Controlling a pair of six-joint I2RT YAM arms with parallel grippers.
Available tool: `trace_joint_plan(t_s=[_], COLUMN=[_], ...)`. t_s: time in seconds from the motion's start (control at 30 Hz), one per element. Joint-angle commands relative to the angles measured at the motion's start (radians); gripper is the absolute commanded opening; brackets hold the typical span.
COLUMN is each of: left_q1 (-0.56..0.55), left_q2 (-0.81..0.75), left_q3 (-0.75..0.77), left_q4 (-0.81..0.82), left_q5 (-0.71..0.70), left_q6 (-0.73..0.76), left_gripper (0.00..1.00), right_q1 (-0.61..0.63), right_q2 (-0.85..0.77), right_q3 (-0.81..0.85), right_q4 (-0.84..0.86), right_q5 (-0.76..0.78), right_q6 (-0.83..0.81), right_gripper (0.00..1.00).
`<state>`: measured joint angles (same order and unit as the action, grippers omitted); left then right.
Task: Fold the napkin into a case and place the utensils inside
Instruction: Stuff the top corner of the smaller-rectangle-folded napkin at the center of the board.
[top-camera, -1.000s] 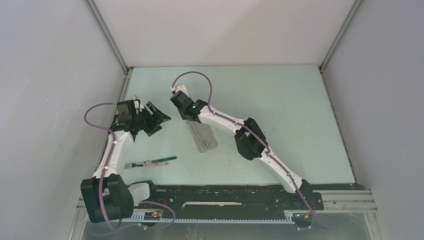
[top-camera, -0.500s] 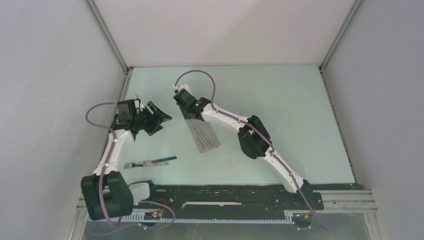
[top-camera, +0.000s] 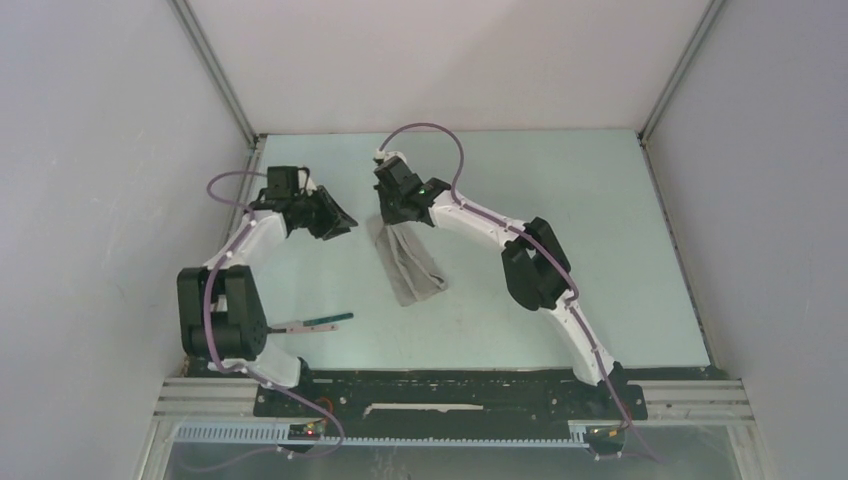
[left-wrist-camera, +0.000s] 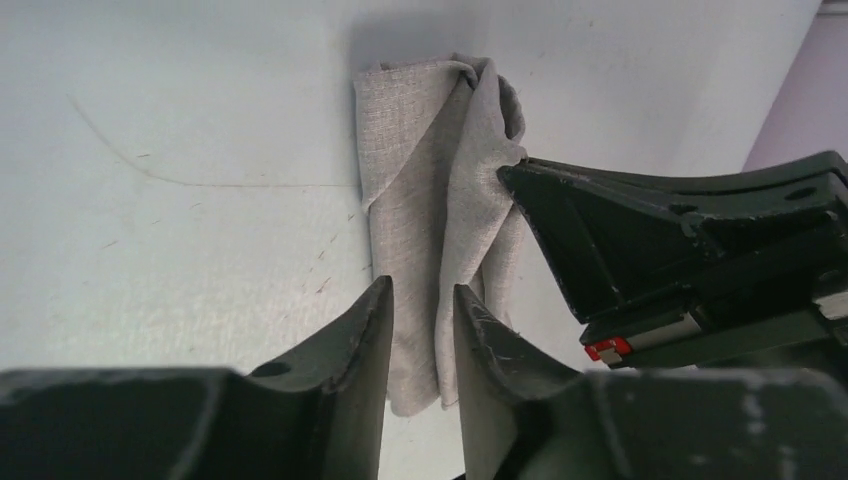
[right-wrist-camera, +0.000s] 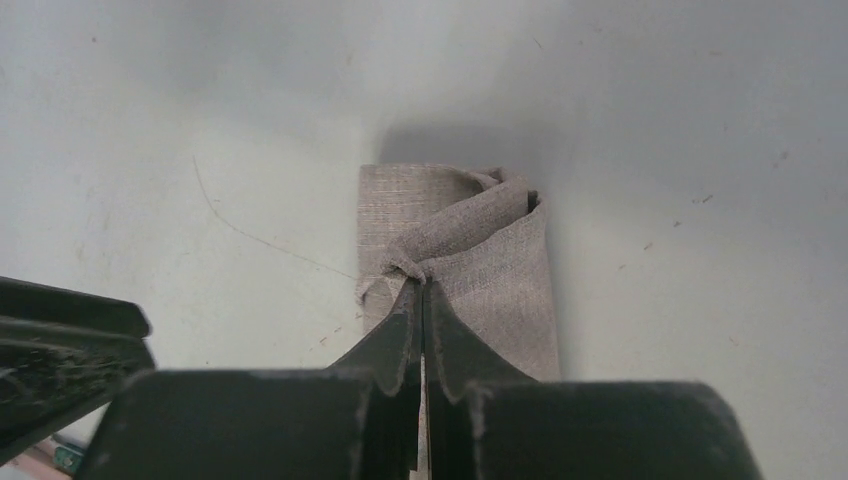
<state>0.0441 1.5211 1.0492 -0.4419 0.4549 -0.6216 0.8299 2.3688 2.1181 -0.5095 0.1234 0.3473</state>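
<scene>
Near edge: utensils (top-camera: 318, 321) lie flat just beside the left arm (top-camera: 222, 310), with the green handle pointing right. The silver end is partly hidden by that arm's lower link. They're well apart from the cloth, with only bare table (top-camera: 570, 230) between.

Mid-table: the case (top-camera: 412, 265) is a narrow grey strip running away from the bases and slightly left, its near end lying flat. The right forearm crosses the table to its right and doesn't cover it.

Far end of the strip: the right gripper (top-camera: 392, 220) has its jaws pressed together on a pinched-up bit of cloth. The left gripper (top-camera: 338, 222) is just left of that end, jaws apart with a narrow gap and nothing in them. It's clear of the cloth in the top view.

Views: the top cam hides the pinch under the right wrist. The right wrist cam shows it, with the top layer gathered into a ridge running diagonally to one corner, and the left gripper at the frame's lower left. The left wrist cam shows the strip lengthwise past its own fingers, with the right gripper's tip on the cloth's bunched edge. The utensils show only in the top view and, in part, at the lower left of the right wrist view.
</scene>
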Motion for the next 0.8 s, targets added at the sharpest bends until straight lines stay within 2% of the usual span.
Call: trace_joint_plan(t_s=[0.0,0.3,0.4,0.57,0.77], left_q1=[-0.065,-0.177,-0.203,-0.24,-0.25], left_q2=[0.102,0.189,0.228,0.31,0.385], left_q3=[0.052,0.202,0.257,0.35,0.412], left_q4=[0.015,-0.058,-0.095,-0.156,-0.201], left_q5=[-0.046,-0.242,-0.32,-0.359,-0.372], left_q6=[0.013,0.122,0.167,0.199,0.191], left_gripper=[0.3,0.25,0.32,0.33,0.29], right_q1=[-0.027,-0.054,-0.06,-0.06,-0.06], right_q2=[-0.07,-0.071,-0.077,-0.077,-0.081], right_q3=[-0.034,-0.05,-0.056,-0.056,-0.058], right_q4=[0.056,0.078,0.082,0.089,0.089], right_q5=[-0.071,-0.107,-0.111,-0.113,-0.113], right_q6=[0.107,0.151,0.157,0.166,0.171], right_gripper=[0.0,0.0,0.0,0.0,0.0])
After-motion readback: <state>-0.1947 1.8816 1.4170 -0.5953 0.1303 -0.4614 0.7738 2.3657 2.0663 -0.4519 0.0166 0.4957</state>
